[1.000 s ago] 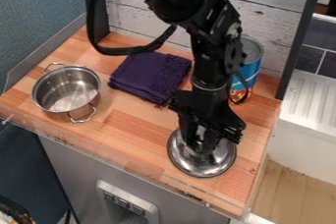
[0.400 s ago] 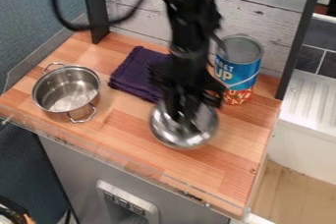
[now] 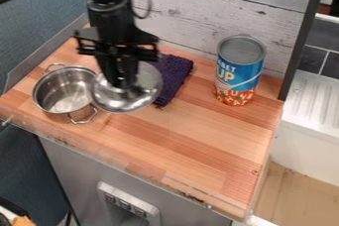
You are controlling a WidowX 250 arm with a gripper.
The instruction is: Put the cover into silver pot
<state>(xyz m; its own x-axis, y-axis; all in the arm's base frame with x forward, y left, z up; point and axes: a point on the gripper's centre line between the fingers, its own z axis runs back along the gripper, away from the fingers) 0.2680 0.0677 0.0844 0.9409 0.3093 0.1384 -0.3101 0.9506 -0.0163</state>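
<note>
The claw (image 3: 122, 82) is clamped on the metal cover (image 3: 144, 90) and has carried it leftward and farther back over the wooden surface (image 3: 192, 131), away from the spot near the front edge where it sat a second ago. The silver pot (image 3: 65, 91) has not moved and is now just left of the claw, its rim partly overlapped by the cover in this view. Right of the claw, the purple cloth (image 3: 174, 74) lies close by, with the soup can (image 3: 240, 71) farther off, both unmoved.
</note>
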